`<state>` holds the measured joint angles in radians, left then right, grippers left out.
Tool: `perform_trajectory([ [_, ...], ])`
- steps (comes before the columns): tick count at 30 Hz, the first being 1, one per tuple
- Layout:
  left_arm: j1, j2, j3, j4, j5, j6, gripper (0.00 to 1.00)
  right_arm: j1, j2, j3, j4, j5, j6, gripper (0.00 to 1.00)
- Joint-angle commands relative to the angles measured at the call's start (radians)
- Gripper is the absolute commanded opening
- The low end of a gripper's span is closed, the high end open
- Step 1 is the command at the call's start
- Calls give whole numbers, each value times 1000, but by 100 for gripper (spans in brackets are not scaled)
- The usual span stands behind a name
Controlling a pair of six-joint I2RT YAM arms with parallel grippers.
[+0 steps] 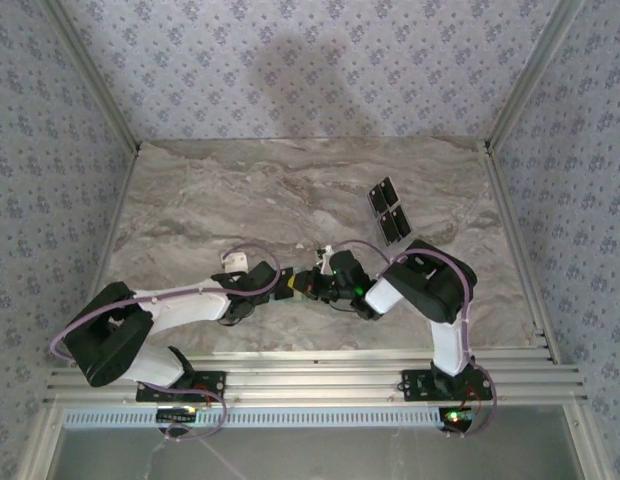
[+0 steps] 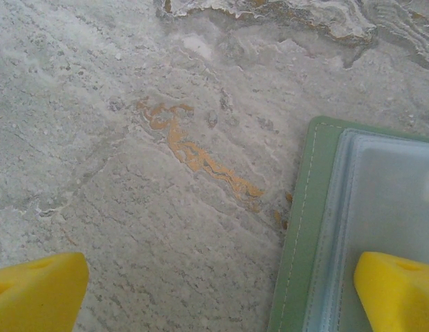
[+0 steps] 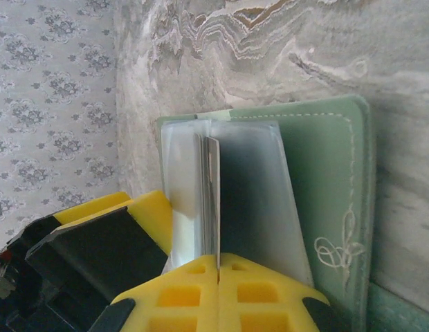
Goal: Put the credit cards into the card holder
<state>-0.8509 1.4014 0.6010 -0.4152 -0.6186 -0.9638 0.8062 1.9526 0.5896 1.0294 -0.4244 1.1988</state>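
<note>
Right gripper (image 3: 218,277) pinches, apparently, a credit card (image 3: 213,187) in the card holder (image 3: 325,173); left gripper (image 2: 218,297) released, so holder may slide.

This looks like a robot test cell in a laboratory, not a real home. A marble-patterned table top (image 1: 240,190) is closed in by wallpaper panels (image 1: 310,60) with a small floral print at nine, twelve and three o'clock. Bare aluminium posts (image 1: 90,75) run along the panel corners. At six o'clock, ribbed aluminium rails (image 1: 310,375) carry the bolted bases of two black and white robot arms (image 1: 180,305), with pale purple cables (image 1: 56,345) looping beside them.
</note>
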Motion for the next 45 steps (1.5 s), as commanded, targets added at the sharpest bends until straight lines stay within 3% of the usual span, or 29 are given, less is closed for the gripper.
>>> perform_trajectory([
  [1, -4, 21, -23, -74, 27, 2, 100, 10, 31, -9, 10, -39, 16, 0],
  [15, -5, 25, -24, -71, 29, 0, 100, 0, 52, 25, 39, -26, 33, 0],
  [45, -6, 24, -20, -132, -11, -52, 100, -19, -49, 3, -13, -5, -9, 0],
])
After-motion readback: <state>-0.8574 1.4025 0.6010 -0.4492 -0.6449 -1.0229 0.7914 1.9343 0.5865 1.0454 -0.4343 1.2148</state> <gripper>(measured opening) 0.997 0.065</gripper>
